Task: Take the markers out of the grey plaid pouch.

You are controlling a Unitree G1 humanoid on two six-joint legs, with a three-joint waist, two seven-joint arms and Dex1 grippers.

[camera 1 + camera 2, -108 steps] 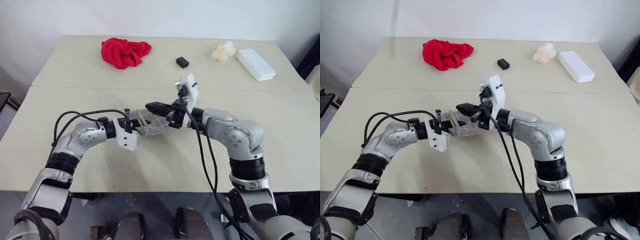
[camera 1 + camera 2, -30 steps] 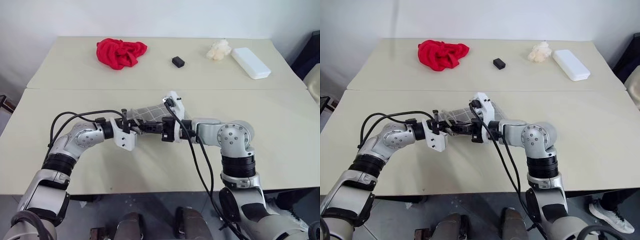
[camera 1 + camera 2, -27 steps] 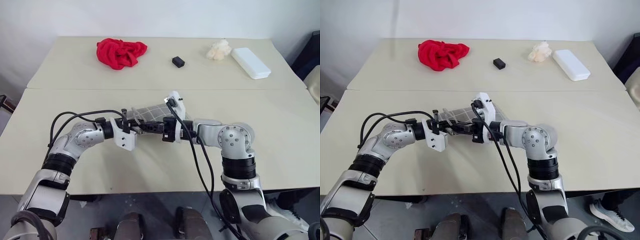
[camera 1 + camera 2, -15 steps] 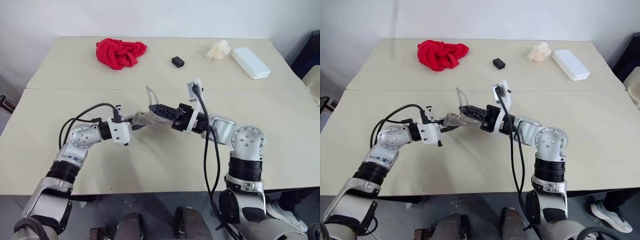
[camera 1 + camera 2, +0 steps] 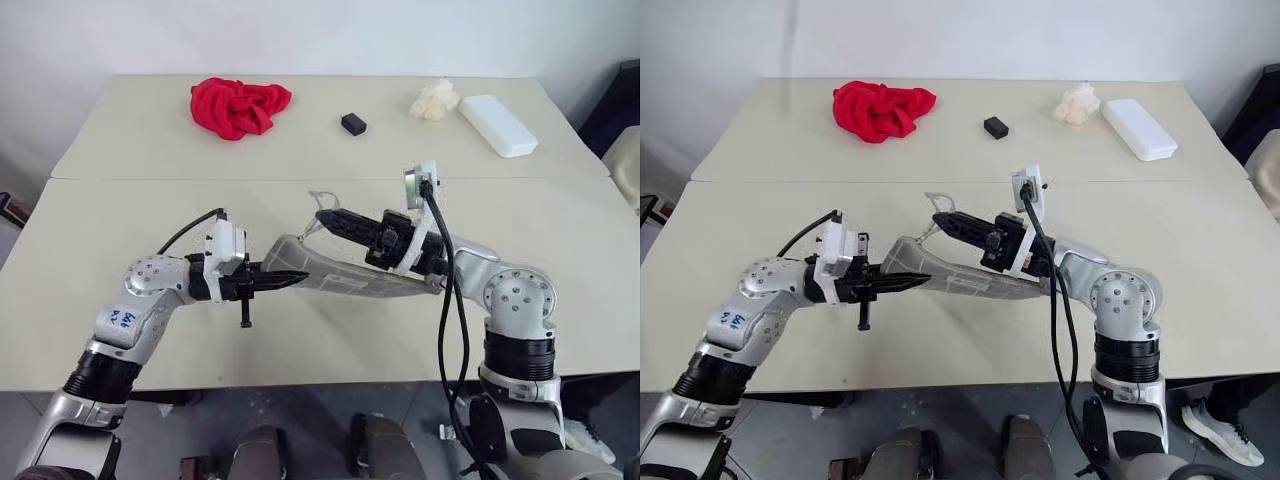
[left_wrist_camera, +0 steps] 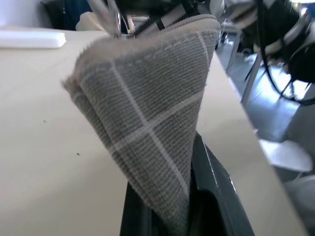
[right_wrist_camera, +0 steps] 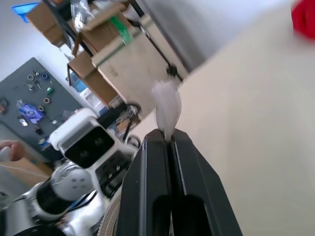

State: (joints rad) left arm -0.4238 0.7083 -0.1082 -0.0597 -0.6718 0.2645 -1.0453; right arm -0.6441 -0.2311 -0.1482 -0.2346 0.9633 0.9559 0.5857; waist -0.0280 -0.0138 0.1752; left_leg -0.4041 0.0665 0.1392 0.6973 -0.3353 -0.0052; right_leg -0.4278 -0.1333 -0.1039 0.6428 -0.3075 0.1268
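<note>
Near table (image 5: 150,330): pouch (image 5: 340,275) hung over its middle, between left gripper (image 5: 300,278) and right gripper (image 5: 322,215).
Far table (image 5: 560,140): cloth (image 5: 238,104) at left, small block (image 5: 352,124) mid, oblong case (image 5: 497,125) at right.

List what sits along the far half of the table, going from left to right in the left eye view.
red cloth → small black block → cream crumpled lump → white oblong case
</note>
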